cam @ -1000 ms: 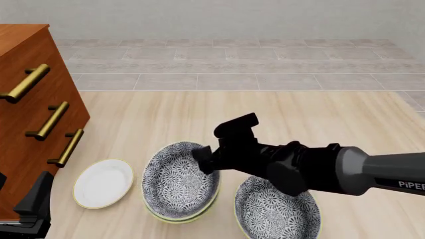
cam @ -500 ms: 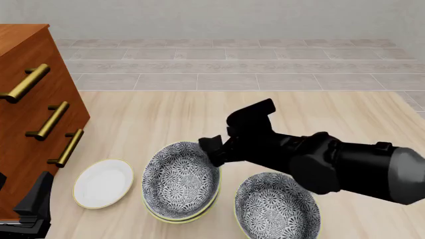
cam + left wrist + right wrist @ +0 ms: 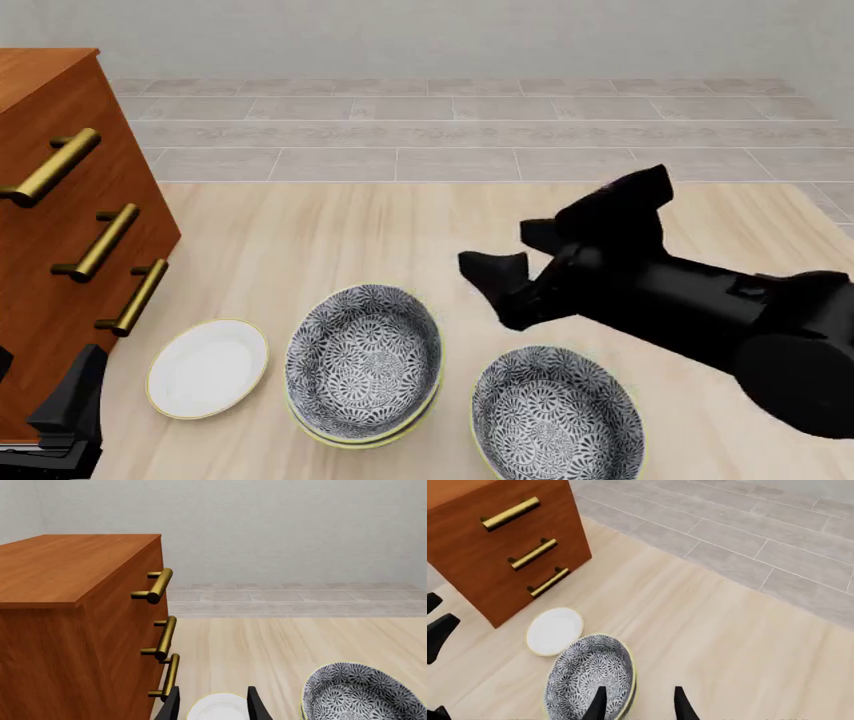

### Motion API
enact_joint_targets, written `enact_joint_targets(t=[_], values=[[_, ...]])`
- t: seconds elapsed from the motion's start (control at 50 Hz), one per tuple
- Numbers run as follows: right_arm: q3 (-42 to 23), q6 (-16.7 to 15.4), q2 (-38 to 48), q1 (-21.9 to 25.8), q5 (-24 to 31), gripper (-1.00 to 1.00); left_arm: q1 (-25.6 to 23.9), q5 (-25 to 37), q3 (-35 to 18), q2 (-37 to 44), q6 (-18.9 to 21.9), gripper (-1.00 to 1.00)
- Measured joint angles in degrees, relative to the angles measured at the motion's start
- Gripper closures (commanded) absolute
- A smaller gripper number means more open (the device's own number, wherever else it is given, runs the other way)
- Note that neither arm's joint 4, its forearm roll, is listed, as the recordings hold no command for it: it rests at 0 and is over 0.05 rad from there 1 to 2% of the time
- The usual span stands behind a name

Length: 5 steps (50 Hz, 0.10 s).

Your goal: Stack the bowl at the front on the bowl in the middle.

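The bowl at the front (image 3: 558, 420), grey-and-white floral with a pale-yellow rim, sits alone near the table's front edge. The bowl in the middle (image 3: 367, 441) shows only its rim under a like bowl (image 3: 360, 355) nested in it; this stack also shows in the right wrist view (image 3: 590, 675) and the left wrist view (image 3: 360, 692). My right gripper (image 3: 502, 290) hangs open and empty above the table, behind the front bowl and right of the stack; its fingers (image 3: 599, 705) stand apart. My left gripper (image 3: 74, 400) rests open at the front left corner.
A plain white plate (image 3: 207, 368) lies left of the stack. A wooden dresser (image 3: 67, 230) with brass handles stands along the table's left side. Bare tabletop (image 3: 400, 220) stretches behind the bowls.
My right gripper has drawn back from the stack's far rim, rising and moving to the right. The bowls, the plate and the left arm have stayed put.
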Motion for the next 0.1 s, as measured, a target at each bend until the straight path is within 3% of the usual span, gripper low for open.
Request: enact_joint_targets(t=[0.1], values=[[1.7,-0.8,-4.8,-0.8,1.2,-1.00,0.0,0.0,0.0,0.0,0.0,-1.00]])
